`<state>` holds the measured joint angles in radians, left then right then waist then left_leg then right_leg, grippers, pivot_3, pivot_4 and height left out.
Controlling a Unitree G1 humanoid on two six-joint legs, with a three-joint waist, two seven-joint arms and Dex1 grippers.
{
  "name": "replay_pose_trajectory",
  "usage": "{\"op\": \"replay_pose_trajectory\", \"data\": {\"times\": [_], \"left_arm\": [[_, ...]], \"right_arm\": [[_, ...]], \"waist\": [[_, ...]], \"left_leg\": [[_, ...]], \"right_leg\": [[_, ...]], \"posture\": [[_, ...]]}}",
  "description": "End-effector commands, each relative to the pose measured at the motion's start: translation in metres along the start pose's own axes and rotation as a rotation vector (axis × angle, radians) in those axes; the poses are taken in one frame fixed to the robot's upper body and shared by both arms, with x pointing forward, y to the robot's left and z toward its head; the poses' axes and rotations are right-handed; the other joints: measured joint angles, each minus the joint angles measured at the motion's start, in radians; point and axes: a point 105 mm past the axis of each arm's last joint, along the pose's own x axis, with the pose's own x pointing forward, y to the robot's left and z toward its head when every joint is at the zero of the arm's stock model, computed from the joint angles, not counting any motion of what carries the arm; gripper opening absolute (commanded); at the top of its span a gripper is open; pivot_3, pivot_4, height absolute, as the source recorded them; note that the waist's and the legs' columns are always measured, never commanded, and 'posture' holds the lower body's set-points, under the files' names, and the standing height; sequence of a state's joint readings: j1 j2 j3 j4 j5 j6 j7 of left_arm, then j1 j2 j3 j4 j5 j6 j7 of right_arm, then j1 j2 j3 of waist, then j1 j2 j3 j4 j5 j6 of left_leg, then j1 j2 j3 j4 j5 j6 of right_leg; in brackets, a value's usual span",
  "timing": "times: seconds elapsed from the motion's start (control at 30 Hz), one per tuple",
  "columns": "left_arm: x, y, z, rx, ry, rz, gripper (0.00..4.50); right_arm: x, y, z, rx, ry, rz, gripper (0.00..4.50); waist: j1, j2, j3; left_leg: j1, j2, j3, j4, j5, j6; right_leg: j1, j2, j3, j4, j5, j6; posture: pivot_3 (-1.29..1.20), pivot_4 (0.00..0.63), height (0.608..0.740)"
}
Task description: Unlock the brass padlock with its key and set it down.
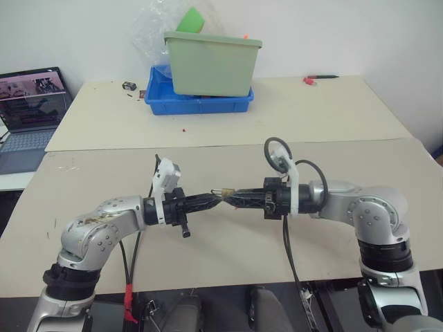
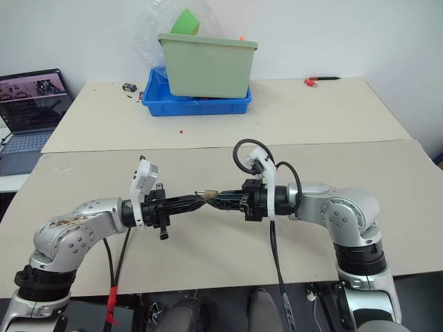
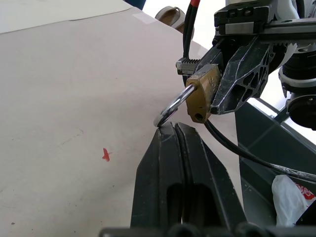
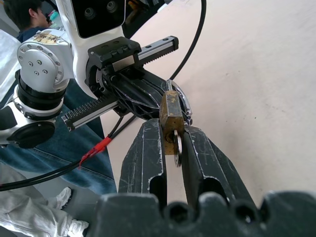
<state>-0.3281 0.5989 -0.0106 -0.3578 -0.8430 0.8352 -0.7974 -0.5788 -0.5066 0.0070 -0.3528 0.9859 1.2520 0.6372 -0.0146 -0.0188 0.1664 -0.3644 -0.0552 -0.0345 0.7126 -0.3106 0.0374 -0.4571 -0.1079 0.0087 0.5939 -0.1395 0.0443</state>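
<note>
Brass, black and beige, with bright bins behind

The brass padlock (image 3: 201,97) is yellowish-gold with a silvery shackle; the left gripper (image 3: 174,129) and right gripper (image 4: 172,132) have black fingers on silver-grey arms. The table (image 1: 228,256) is pale beige with a small red speck (image 3: 105,155). Farther back, a pale green bin (image 1: 211,63) sits in a blue tray (image 1: 160,99).

We can't really see the key (image 4: 177,148), it's mostly buried between the right gripper's (image 4: 173,140) fingers under the padlock (image 4: 171,118).
</note>
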Motion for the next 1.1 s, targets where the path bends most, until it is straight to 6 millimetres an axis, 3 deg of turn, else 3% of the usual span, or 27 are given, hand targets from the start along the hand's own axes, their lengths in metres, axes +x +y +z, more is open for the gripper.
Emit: {"op": "replay_pose_trajectory", "data": {"times": [0.03,0.6,0.77,0.9,1.1], "left_arm": [[0.000,-0.004,0.007,0.041,-0.014,-0.008,0.07],[0.000,-0.004,0.006,0.043,-0.010,-0.006,0.07],[-0.008,0.007,-0.001,0.066,0.016,0.060,0.07],[-0.020,0.016,-0.011,0.192,0.080,0.108,0.07],[-0.015,-0.001,-0.007,0.433,0.071,0.029,0.07]], "right_arm": [[0.000,0.017,0.001,-0.053,0.005,0.063,0.09],[-0.001,0.015,-0.007,-0.002,0.017,0.070,0.09],[-0.019,0.016,0.004,0.048,-0.022,0.117,0.09],[-0.036,0.017,0.007,0.124,-0.014,0.177,0.09],[-0.026,-0.019,-0.017,0.238,0.092,0.109,0.09]], "waist": [[0.000,0.000,0.000],[0.000,0.000,0.000],[0.001,0.000,0.000],[0.001,0.000,0.000],[0.001,-0.001,0.000]], "left_leg": [[0.000,0.000,0.000,0.000,0.000,0.000],[0.000,0.000,0.000,0.000,0.000,0.000],[0.000,0.000,0.000,0.000,0.000,0.000],[0.000,0.000,0.000,0.000,0.000,0.000],[0.001,0.002,0.003,0.000,0.000,0.001]], "right_leg": [[0.000,0.000,0.000,0.000,0.000,0.000],[0.000,0.000,0.000,0.000,0.000,0.000],[0.000,0.000,0.000,0.000,0.000,0.000],[0.000,0.000,0.000,0.000,0.000,0.000],[0.001,0.000,0.001,-0.001,0.000,0.000]], "posture": [[0.00,0.150,0.740],[0.00,0.150,0.740],[0.00,0.150,0.740],[0.00,0.150,0.740],[0.00,0.150,0.740]]}}
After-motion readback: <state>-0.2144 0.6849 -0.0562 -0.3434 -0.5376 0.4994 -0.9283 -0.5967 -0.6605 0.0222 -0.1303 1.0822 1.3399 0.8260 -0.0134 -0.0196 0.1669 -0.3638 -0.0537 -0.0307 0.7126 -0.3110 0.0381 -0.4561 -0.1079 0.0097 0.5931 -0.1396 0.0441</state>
